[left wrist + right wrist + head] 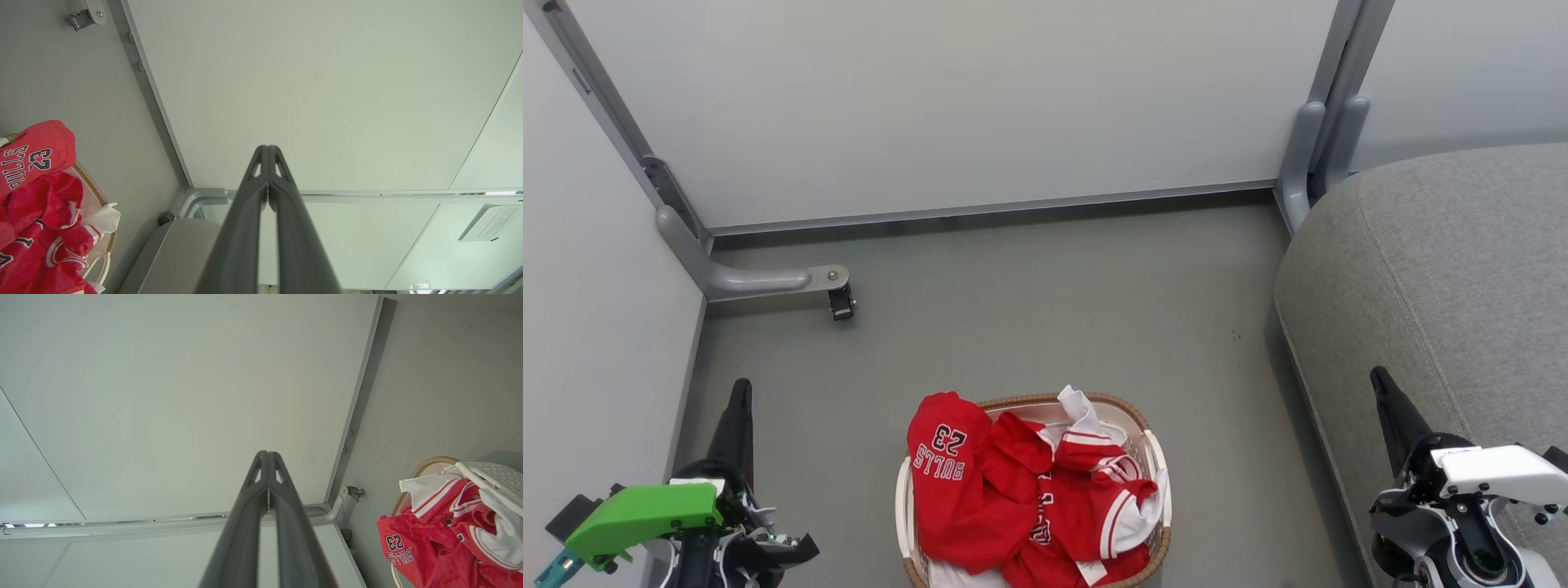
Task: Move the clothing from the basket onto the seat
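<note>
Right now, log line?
clothing: in basket | seat: right of basket | left gripper: shut, empty | right gripper: shut, empty

Grey floor (1045,327), matt, with a few dark specks (1236,335) ahead of the right gripper (1378,374) on its inner side. The basket (1156,465) stands on the floor between the left gripper (742,384) and the right gripper, just behind the line of their tips. The seat (1437,269) rests beside the right gripper and extends well ahead of it. A grey partition foot (760,280) with a black caster (841,304) lies ahead of the left gripper.
</note>
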Controlling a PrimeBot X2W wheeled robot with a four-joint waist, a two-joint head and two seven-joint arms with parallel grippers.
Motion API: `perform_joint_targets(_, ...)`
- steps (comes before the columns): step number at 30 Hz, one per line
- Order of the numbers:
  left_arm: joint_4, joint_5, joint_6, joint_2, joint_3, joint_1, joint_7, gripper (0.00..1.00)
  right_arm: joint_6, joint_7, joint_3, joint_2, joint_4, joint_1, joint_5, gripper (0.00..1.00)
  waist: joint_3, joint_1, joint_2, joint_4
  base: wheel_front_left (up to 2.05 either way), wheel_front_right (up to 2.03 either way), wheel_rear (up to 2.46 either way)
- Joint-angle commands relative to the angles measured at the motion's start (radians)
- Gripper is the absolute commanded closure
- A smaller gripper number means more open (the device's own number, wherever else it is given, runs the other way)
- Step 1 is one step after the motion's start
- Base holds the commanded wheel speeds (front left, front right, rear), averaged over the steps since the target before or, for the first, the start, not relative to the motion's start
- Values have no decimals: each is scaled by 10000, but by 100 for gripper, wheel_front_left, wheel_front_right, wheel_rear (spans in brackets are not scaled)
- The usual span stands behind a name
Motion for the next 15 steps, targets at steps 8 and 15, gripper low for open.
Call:
perform_joint_targets(8, -14, -31, -46, 1, 9, -106, 20, 100, -4, 23, -15, -63, -36, -74, 39, 100, 0, 0, 0, 0, 0, 0, 0)
perform_joint_targets(15, -14, -31, -46, 1, 9, -106, 20, 100, -4, 23, -15, -63, -36, -74, 39, 100, 0, 0, 0, 0, 0, 0, 0)
